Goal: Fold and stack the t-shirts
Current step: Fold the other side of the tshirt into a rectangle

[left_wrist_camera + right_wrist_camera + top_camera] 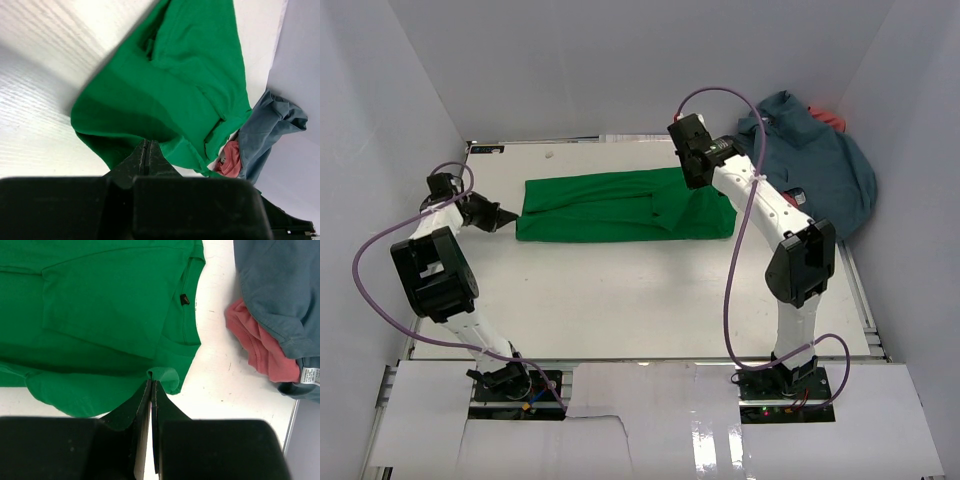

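The top camera looks down from behind my bases over the whole surface [620, 300]. My left wrist camera looks low and close past my left gripper [148, 145] at the green t-shirt [175, 90]. My right wrist camera faces closely down on it. All three share it.

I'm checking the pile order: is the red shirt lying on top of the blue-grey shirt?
No, the red shirt peeks out from under the blue-grey shirt, which covers most of it.
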You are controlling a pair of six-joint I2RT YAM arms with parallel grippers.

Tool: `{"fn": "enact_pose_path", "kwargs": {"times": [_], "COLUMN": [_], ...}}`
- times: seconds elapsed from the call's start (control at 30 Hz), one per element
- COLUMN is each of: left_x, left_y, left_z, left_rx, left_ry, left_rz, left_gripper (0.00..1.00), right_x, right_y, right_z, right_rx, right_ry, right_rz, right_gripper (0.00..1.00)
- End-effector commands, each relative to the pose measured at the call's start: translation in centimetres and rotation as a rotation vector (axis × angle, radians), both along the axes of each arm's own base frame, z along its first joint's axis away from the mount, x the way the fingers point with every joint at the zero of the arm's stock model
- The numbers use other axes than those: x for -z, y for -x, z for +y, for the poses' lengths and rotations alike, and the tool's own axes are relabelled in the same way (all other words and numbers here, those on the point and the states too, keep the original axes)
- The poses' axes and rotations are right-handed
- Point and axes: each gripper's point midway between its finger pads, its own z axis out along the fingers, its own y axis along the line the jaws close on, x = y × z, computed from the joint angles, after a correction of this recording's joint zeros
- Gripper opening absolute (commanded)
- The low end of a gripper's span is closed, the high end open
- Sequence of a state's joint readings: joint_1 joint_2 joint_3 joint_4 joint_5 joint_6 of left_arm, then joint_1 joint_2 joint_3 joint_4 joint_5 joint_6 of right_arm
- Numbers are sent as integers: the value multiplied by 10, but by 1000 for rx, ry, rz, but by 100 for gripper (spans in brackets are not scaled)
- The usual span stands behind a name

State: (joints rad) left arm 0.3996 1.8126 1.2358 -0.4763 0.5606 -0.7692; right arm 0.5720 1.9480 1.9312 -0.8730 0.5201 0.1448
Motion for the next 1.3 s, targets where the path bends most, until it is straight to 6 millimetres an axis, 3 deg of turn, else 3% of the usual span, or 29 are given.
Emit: {"fn": "enact_pose_path", "kwargs": {"times": [0.0,0.73,1.27], "left_x": [-13,-12,-18], "left_y": [-10,-29,-59], "left_z": [0,4,5], "left_rx": [3,0,10], "left_ry": [-7,-19,-31], "left_rz": [-23,-17,-31], "left_gripper": [0,0,0], "right_x": [-19,-31,-15], "right_y": [-13,-59,-82], "right_z": [-2,-35,-39], "right_rx": [5,62,81], "right_ry": [-12,-30,-42], "right_rz": [-48,-90,-104], "right_gripper": [8,8,8]}}
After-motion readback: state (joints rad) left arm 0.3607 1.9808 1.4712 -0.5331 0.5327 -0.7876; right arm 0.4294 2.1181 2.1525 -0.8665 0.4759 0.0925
